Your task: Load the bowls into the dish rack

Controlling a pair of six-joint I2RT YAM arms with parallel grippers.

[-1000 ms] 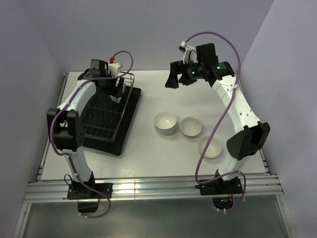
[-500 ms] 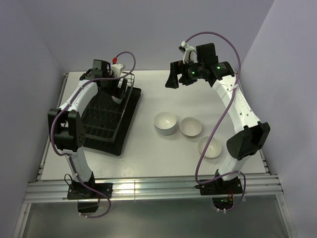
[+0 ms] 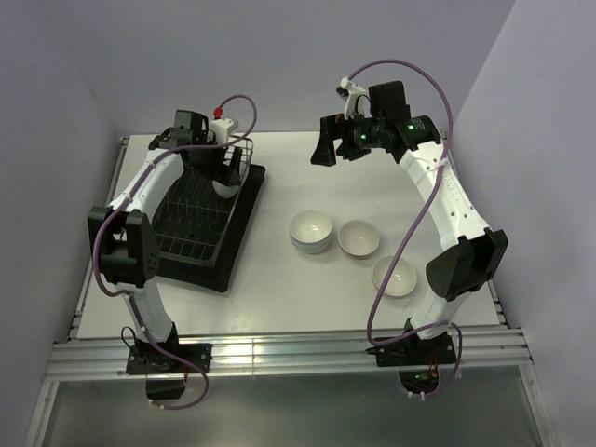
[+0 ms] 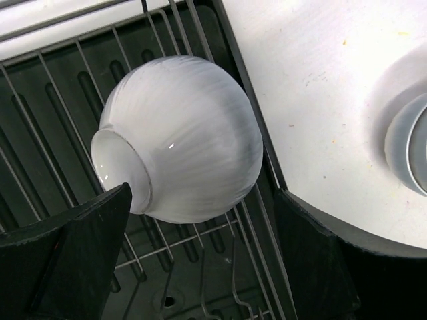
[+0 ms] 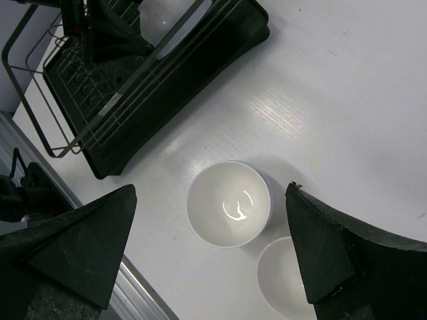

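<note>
Table (image 3: 279,279) fills the overhead view, with both arms based at the bottom. The dish rack (image 3: 200,228) sits left of centre on a black tray (image 3: 237,250).

The left gripper (image 3: 225,169) hangs over the rack's upper right corner, jaws spread wide. The overhead view shows only a pale patch under it. The left wrist view shows that this is a bowl (image 4: 187,153) lying on its side on the rack wires, foot ring toward the lower left, close to the rack's right edge. It sits between the two fingers. The right finger is off it; the left fingertip (image 4: 100,220) is right at the foot, contact unclear.

The right gripper (image 3: 333,156) is up high at upper centre, jaws fully apart and holding nothing.

On the bare table, centre right in the overhead view, are a stack of bowls (image 3: 311,230), a single bowl (image 3: 358,238) just beside it, and another bowl (image 3: 395,277) lower right. The right wrist view looks down into the stack and cuts off the single bowl at the bottom edge; the third bowl is out of its frame.
</note>
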